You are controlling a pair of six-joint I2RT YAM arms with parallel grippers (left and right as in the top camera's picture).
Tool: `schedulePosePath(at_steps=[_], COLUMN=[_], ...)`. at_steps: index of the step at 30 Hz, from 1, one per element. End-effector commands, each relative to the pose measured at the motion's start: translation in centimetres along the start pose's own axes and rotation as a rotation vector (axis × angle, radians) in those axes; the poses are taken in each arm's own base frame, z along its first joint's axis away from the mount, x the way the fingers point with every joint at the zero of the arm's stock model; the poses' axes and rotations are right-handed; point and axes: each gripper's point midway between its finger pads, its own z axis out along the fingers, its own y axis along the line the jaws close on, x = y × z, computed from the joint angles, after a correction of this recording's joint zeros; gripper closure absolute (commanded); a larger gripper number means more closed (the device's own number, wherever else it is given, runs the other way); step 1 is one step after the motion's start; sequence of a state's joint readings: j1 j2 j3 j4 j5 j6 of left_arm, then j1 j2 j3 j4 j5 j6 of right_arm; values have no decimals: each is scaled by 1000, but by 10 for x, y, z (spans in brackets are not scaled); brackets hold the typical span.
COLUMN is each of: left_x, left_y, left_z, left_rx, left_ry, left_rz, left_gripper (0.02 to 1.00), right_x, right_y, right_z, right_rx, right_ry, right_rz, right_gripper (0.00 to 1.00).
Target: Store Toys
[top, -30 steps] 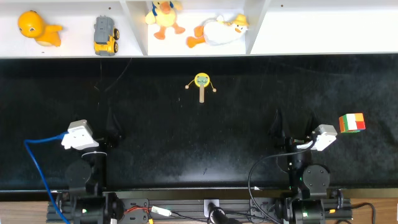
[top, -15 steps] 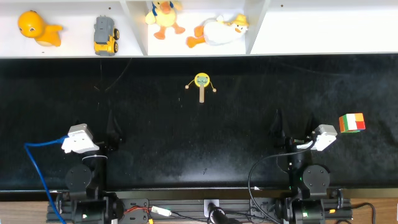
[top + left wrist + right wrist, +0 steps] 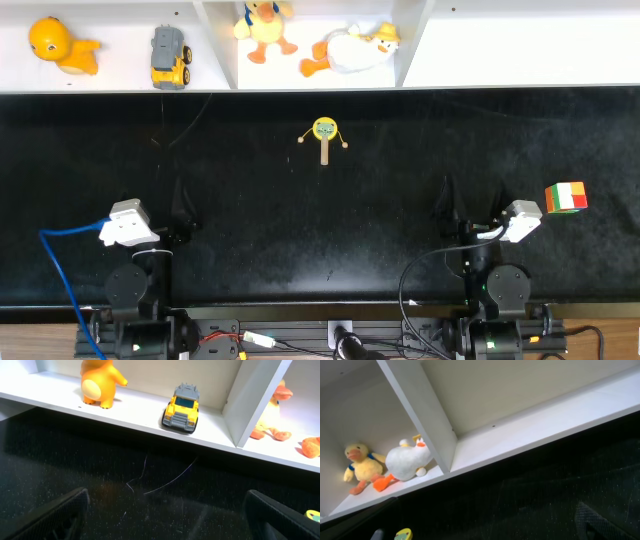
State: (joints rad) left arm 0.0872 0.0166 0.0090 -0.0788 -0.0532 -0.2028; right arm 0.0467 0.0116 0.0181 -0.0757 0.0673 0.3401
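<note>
A small rattle drum (image 3: 324,134) with a wooden handle lies on the black table, in front of the shelf's middle compartment; its edge shows in both wrist views (image 3: 314,516) (image 3: 403,534). A coloured cube (image 3: 565,197) sits at the table's right side, just right of my right gripper (image 3: 472,205). Both grippers stand open and hold nothing. My left gripper (image 3: 165,212) is raised near the front left. The white shelf (image 3: 500,60) holds an orange duck (image 3: 60,45) and a yellow truck (image 3: 170,57) in its left compartment, with a yellow plush duck (image 3: 264,28) and a white plush goose (image 3: 352,48) in the middle one.
The shelf's right compartment (image 3: 530,430) has nothing in it. White dividers (image 3: 250,405) separate the compartments. A blue cable (image 3: 60,270) loops beside the left arm. Open black table lies between the grippers and the shelf.
The left arm has drawn back slightly toward its base. The right arm and the toys have not moved.
</note>
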Motion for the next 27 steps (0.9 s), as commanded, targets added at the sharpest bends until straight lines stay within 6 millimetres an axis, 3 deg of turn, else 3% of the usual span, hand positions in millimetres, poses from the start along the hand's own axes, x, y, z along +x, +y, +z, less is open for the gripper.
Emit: schedulePosePath(at_steps=[1,24,27], left_x=[-1,-1,-1], left_y=[0,0,0], left_z=[-1,-1,-1], left_rx=[4,5,5], left_ry=[-7,-6,-7], left_rz=[14,14,14], left_gripper=[20,20,20], right_x=[4,4,-4], right_y=[-1,-1,3], right_z=[0,0,0], right_rx=[2,2,-15], right_ry=[1,1,-28], right_rz=[4,4,6], right_gripper=[5,5,5])
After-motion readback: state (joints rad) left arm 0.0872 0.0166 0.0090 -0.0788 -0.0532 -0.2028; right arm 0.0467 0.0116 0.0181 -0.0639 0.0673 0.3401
